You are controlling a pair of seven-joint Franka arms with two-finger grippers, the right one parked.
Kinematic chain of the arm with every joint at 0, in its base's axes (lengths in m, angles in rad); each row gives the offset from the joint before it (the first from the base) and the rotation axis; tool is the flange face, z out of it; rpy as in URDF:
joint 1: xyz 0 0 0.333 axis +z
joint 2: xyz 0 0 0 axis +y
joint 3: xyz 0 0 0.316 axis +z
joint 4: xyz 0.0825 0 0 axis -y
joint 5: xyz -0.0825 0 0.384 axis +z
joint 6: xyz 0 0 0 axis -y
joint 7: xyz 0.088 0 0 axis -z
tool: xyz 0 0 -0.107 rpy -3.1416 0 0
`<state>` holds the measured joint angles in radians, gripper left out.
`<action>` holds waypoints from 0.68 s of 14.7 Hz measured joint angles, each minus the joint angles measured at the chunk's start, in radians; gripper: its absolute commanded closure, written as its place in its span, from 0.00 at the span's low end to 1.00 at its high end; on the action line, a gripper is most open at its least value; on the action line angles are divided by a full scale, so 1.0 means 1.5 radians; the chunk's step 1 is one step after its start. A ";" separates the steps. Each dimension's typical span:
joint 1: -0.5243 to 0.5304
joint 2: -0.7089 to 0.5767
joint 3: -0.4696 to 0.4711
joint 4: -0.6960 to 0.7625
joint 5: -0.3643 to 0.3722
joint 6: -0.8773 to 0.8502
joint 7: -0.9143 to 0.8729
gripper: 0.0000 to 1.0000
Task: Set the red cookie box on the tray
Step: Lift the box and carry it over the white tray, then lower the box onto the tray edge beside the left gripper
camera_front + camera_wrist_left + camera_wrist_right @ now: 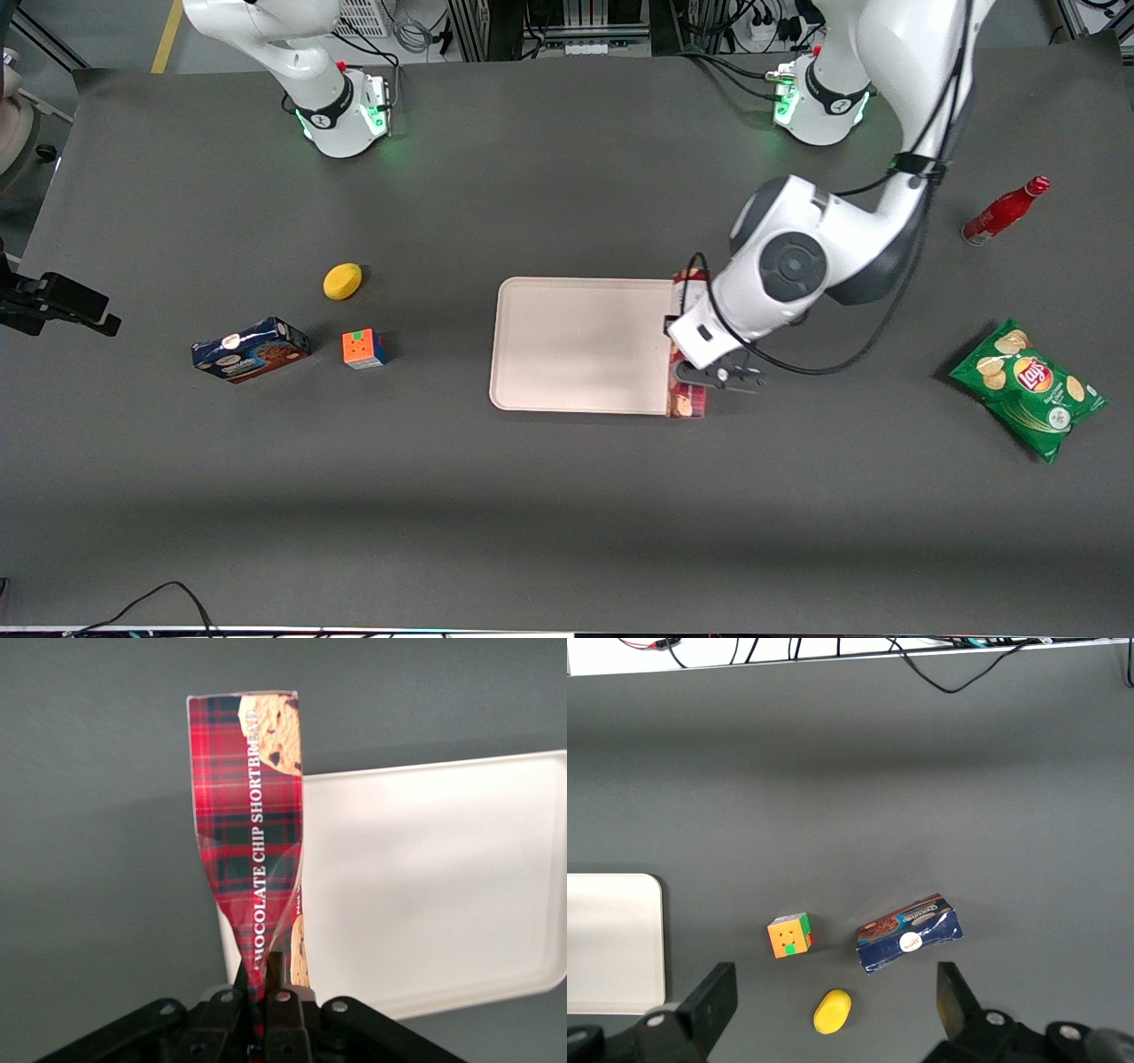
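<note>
Gripper (700,377) of the left arm sits right of frame centre in the front view, over the edge of the tray (576,346) that faces the working arm's end of the table. Its fingers (276,970) are clamped on the red cookie box (252,828), pinching the carton so that its walls buckle inward at the grip. In the front view the red cookie box (687,400) appears along that same tray edge, mostly hidden under the wrist, with only its two ends visible. Whether it rests on the rim or hangs just above it cannot be determined.

Left of frame centre lie a lemon (342,281), a puzzle cube (364,348) and a dark blue cookie box (251,349). At the right are a red bottle (1004,211) and a green chip bag (1028,388).
</note>
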<state>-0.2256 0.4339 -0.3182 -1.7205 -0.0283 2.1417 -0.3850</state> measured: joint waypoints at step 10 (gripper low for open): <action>-0.001 -0.037 -0.045 -0.247 0.092 0.293 -0.167 1.00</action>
<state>-0.2269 0.3792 -0.3860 -2.0908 0.1092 2.5817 -0.6348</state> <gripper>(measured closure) 0.938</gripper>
